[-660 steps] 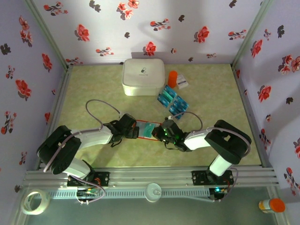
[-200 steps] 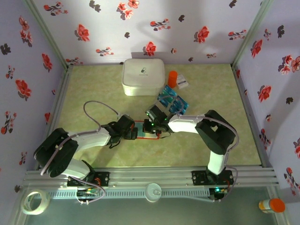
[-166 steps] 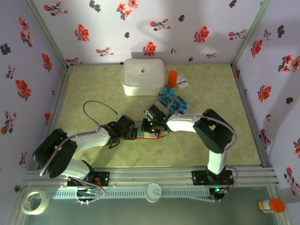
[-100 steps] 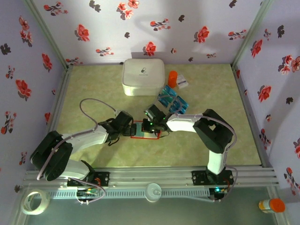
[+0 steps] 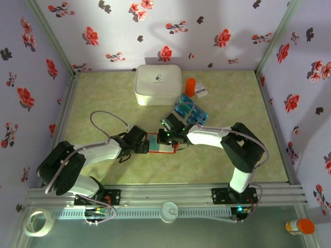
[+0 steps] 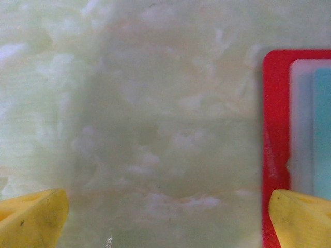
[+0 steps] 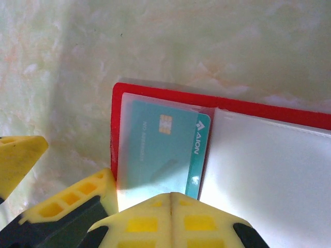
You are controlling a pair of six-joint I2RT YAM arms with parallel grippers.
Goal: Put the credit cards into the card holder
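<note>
one credit card (image 7: pixel 160 150) in card holder (image 7: pixel 165 96) pocket | left pincer (image 6: pixel 165 217) wide | right pincer (image 7: pixel 170 202) closed

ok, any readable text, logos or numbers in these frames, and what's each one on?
"AION": with a small logo, along the right end of the teal card tucked in the red card holder.
Fainter line of print across that card's face: too blurred to read.
Mark on the white box lid: too small to read.
Print on the small white packet: too small to read.
</note>
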